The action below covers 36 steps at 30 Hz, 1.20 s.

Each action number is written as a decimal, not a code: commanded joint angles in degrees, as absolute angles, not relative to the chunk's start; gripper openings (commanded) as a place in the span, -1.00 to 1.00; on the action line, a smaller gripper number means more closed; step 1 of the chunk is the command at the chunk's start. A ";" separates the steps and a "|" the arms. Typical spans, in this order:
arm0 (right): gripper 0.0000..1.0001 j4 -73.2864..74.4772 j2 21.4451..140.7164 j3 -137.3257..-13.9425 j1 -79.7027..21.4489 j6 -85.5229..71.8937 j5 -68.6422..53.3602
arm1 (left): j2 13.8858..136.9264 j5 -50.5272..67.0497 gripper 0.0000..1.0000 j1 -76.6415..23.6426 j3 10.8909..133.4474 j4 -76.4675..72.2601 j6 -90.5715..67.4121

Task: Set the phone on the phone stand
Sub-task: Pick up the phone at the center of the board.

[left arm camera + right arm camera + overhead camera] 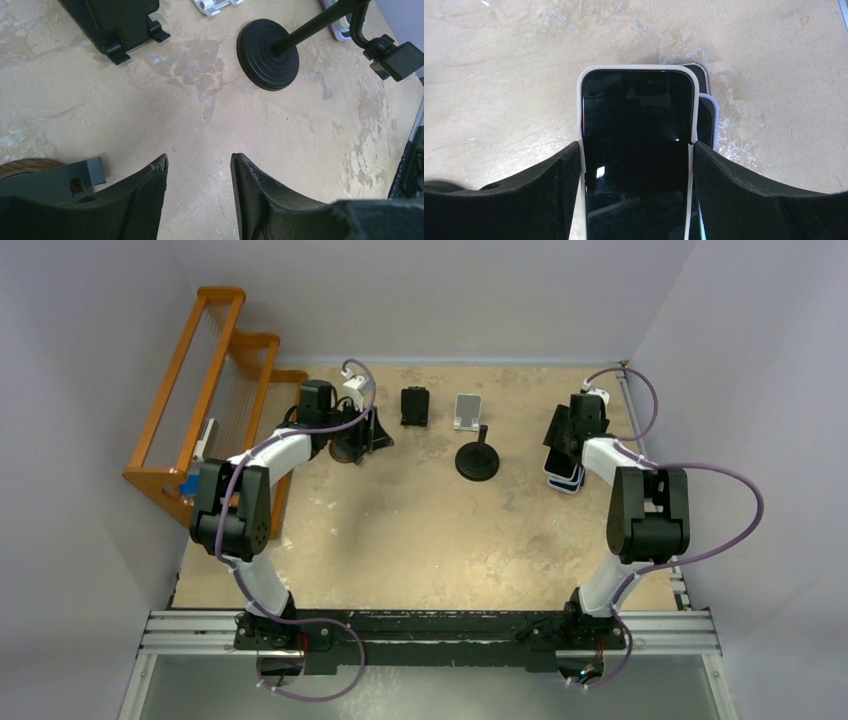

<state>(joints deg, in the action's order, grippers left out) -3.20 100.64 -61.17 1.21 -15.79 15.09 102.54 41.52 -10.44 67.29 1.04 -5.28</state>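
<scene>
Standing in a row near the far side of the tabletop point(400, 540) are four stands: a black stand point(414, 406), a silver stand point(467, 411), a round-foot stand point(479, 460) with a thin arm and a clip, and a stand with a round wooden base. An orange rack point(200, 390) is leaning at the far left. The left tool point(199, 162) is hanging low beside the black stand, partly open, with only bare tabletop showing between its fingers. Nothing is lying between the stands and the right side.

The phone point(638, 115) is lying flat at the far right of the tabletop, well apart from the stands. It is showing a dark, shiny screen and is wearing a white case. It is sitting on top of a purple-edged phone point(708, 117) and a dark-edged phone point(699, 72), which are peeking out on its right side. The right tool point(638, 148) is squeezing the top phone, with one finger pressing on each long side of the case.

Counting up: three phones in one pile, four stands, one rack, two tools.
</scene>
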 commanded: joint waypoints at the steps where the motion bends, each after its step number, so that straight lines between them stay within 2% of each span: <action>1: 0.10 -5.45 95.27 -63.43 0.44 -15.90 14.15 | 101.82 43.50 -0.05 -11.78 69.84 -0.69 -5.42; 14: 0.04 -10.02 92.10 -61.52 -4.64 -14.32 13.20 | 102.54 43.45 -0.04 -15.37 71.45 -1.47 -6.55; 23: 0.04 -5.42 89.95 -70.24 -9.96 -12.94 15.48 | 99.63 45.12 -0.05 -17.31 69.62 -7.01 -10.08; 31: 0.04 -3.65 84.41 -72.80 -15.62 -13.49 17.59 | 93.53 48.31 -0.04 -17.40 64.22 -17.38 -16.71; 36: 0.04 -2.97 82.57 -74.26 -21.24 -14.53 18.46 | 91.86 45.00 -0.04 -17.36 64.12 -20.16 -19.82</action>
